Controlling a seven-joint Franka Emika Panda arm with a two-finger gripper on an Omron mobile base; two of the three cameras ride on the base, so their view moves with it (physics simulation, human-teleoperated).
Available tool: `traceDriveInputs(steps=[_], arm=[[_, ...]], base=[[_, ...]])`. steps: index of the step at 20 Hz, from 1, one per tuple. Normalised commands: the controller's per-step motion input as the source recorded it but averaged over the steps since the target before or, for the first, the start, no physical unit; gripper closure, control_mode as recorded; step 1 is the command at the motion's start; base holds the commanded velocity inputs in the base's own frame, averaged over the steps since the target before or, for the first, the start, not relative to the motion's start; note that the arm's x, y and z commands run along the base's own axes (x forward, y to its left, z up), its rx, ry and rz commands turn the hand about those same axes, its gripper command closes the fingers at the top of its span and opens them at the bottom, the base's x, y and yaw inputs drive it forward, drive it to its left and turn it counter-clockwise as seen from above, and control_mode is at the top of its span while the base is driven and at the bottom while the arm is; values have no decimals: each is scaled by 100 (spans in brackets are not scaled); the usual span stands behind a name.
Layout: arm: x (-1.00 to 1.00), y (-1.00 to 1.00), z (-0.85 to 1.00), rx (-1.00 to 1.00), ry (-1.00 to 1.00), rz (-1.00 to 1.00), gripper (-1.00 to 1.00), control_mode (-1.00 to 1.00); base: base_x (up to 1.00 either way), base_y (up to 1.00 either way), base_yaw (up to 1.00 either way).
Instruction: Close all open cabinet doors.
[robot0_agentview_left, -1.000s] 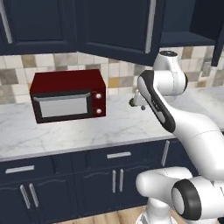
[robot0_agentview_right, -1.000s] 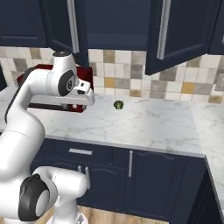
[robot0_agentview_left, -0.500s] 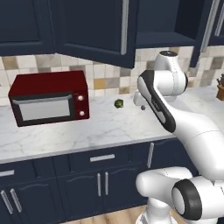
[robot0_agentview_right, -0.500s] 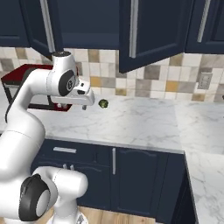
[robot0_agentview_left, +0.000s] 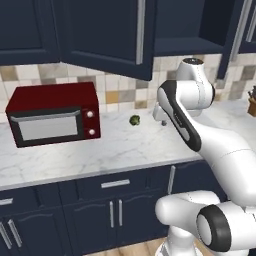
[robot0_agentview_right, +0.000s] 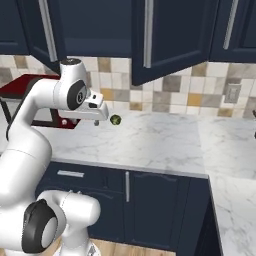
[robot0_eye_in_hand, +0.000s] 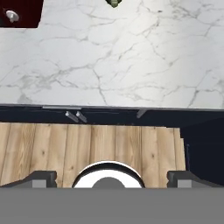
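Open door: a navy cabinet door (robot0_agentview_left: 107, 37) hangs swung out from the wall cabinets above the counter, with its long silver handle (robot0_agentview_left: 140, 25) near its right edge in the left base view; in the right base view it reaches down in front of the tiled wall.
Second door: another door (robot0_agentview_left: 234, 37) stands ajar at the right of the open shelf space in the left base view, edge toward the camera.
My gripper: my gripper (robot0_agentview_left: 159, 114) hangs over the floor just in front of the counter, pointing down, holding nothing. In the hand view my two fingertips (robot0_eye_in_hand: 41, 178) sit wide apart at the bottom corners, so the jaws are spread.
Counter: the white marble counter (robot0_agentview_left: 125, 147) runs under the cabinets; my hand looks down past its front edge to the wooden floor (robot0_eye_in_hand: 96, 148).
Small green thing: a little green item (robot0_agentview_left: 134, 120) lies on the counter toward the back edge, right of the microwave.
Microwave: a red microwave (robot0_agentview_left: 52, 119) stands at the left end of the counter, against the tiled wall.
Lower fronts: navy drawers and doors (robot0_agentview_left: 112, 200) with silver handles sit under the counter.
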Motion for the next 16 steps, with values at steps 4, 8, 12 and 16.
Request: traceDriveInputs(steps=[4,8,12,16], arm=[[0,0,0,0,0,0,-100,100],[0,0,0,0,0,0,-100,100],[0,0,0,0,0,0,-100,100],[0,0,0,0,0,0,-100,100]], base=[[41,-17,0],[33,-32,0],[27,-30,0],[29,-24,0]])
